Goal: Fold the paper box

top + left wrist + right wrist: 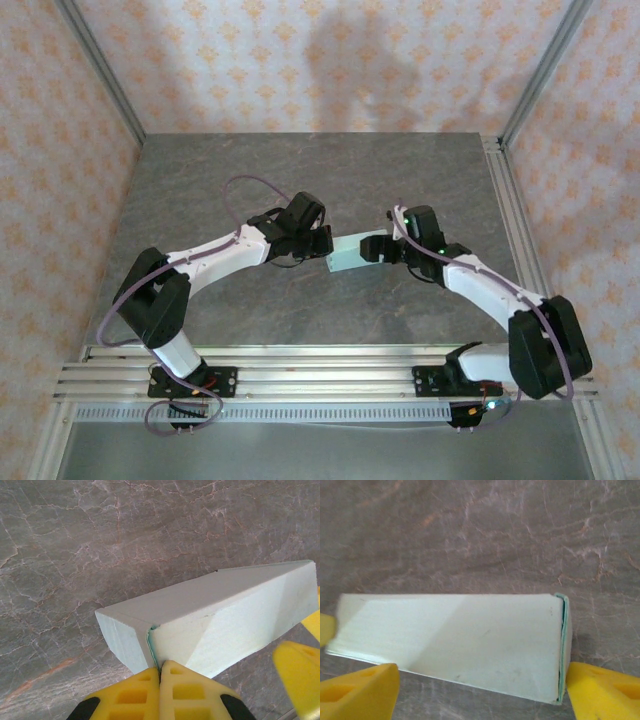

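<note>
The paper box (352,253) is a small pale mint-green rectangular box, held just above the table's middle between the two arms. My left gripper (322,245) is shut on a thin card edge at the box's left end. In the left wrist view its yellow fingertips (161,667) pinch that seam and the box (215,615) stretches away to the right. My right gripper (385,248) stands open at the other end. In the right wrist view its fingers (605,695) sit wide apart, either side of the box (455,640), not pressing it.
The grey marbled table (300,180) lies bare around the box. Aluminium rails (320,365) run along the near edge and the right side. Patterned walls close in the back and both sides.
</note>
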You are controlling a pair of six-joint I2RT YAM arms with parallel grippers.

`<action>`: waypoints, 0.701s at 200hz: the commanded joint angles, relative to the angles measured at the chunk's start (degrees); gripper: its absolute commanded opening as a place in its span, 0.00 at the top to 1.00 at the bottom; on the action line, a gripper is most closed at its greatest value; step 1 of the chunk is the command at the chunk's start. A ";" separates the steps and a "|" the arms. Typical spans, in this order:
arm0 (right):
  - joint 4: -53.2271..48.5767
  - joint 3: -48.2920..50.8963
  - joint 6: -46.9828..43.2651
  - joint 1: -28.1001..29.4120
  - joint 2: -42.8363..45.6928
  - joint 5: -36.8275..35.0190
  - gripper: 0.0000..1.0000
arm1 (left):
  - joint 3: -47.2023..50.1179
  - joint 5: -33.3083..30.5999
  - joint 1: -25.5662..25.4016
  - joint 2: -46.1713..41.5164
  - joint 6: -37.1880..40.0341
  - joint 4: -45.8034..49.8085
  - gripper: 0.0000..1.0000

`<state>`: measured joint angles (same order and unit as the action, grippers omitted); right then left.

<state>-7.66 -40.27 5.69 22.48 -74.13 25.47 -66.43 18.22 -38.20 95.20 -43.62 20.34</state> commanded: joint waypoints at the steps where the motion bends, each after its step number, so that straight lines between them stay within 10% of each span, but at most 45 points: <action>1: -5.84 -1.60 -2.09 0.42 -1.90 -4.32 0.21 | 2.30 -1.85 -0.11 3.82 0.90 7.62 0.95; 55: -11.37 -4.22 1.01 0.01 -2.90 -8.49 0.48 | 1.86 -2.04 -0.11 3.23 1.33 7.83 0.95; 140: -3.78 -2.18 8.68 -5.60 6.01 -2.11 0.15 | -12.63 -4.77 -0.13 1.58 7.94 14.63 0.52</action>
<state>-13.87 -43.40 10.79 18.76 -70.41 22.37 -71.57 16.45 -38.20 96.38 -40.42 27.77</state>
